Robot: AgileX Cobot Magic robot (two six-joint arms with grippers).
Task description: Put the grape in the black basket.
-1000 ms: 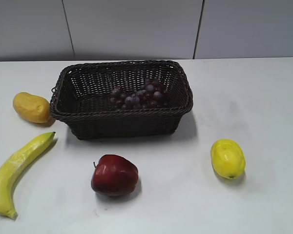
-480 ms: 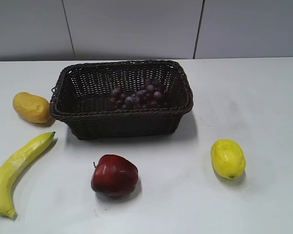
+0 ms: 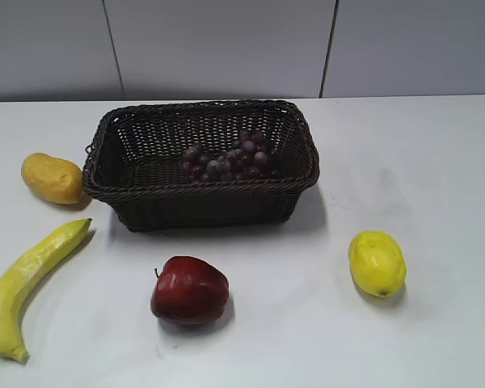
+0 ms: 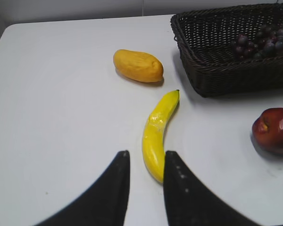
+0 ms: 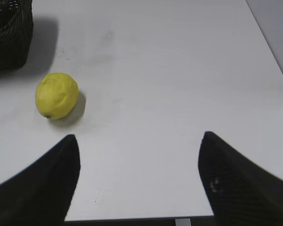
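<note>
Grapes, a dark red-purple bunch of small round berries (image 3: 230, 162), lie inside the dark woven wicker basket (image 3: 145, 190), toward its right half, near the counter's far edge; by that the task looks done. Both arms hang back over the near edge, probably retired. The left gripper (image 4: 144, 162) has its jaws narrow and empty, above the tail of the long yellow banana (image 4: 158, 134) near the left edge. The right gripper (image 5: 139, 148) stands wide, holding nothing, with the yellow lemon (image 5: 56, 95) off to its left.
</note>
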